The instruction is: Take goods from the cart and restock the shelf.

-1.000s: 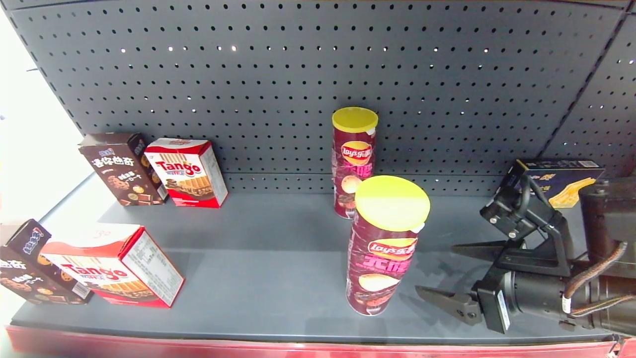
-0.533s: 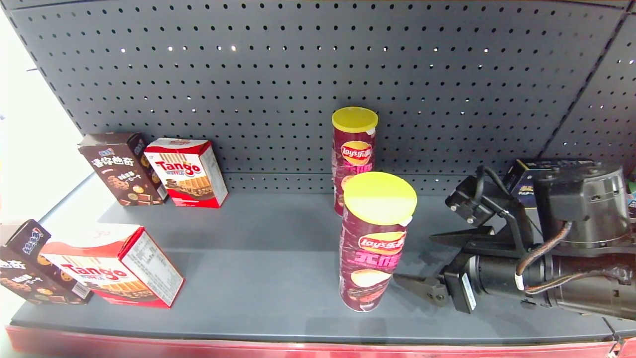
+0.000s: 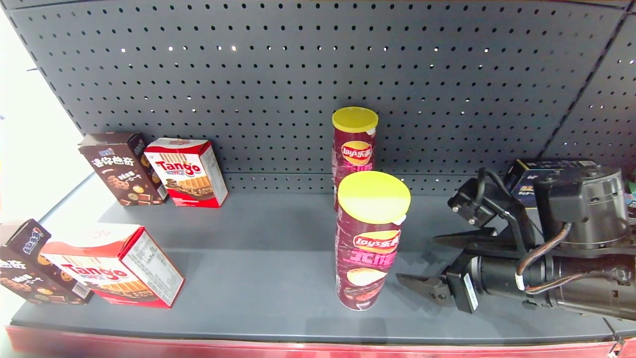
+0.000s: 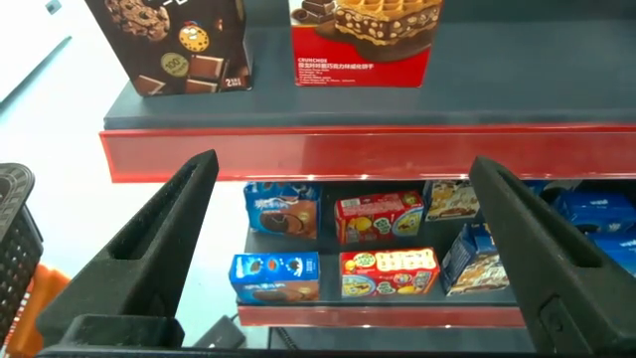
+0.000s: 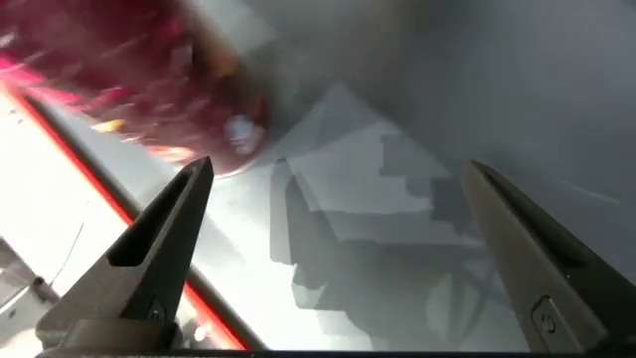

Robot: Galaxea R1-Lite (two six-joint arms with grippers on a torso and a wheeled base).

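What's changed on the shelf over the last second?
The right claw, open, moved toward the robot's left, and the front chips can shifted the same way, ending nearly straight before the back can. Nothing was gripped. The back can and the boxes stayed put.

Rear wafer box (image 3: 186, 171), rear cookie box (image 3: 119, 166); grey pegboard (image 3: 248, 74)
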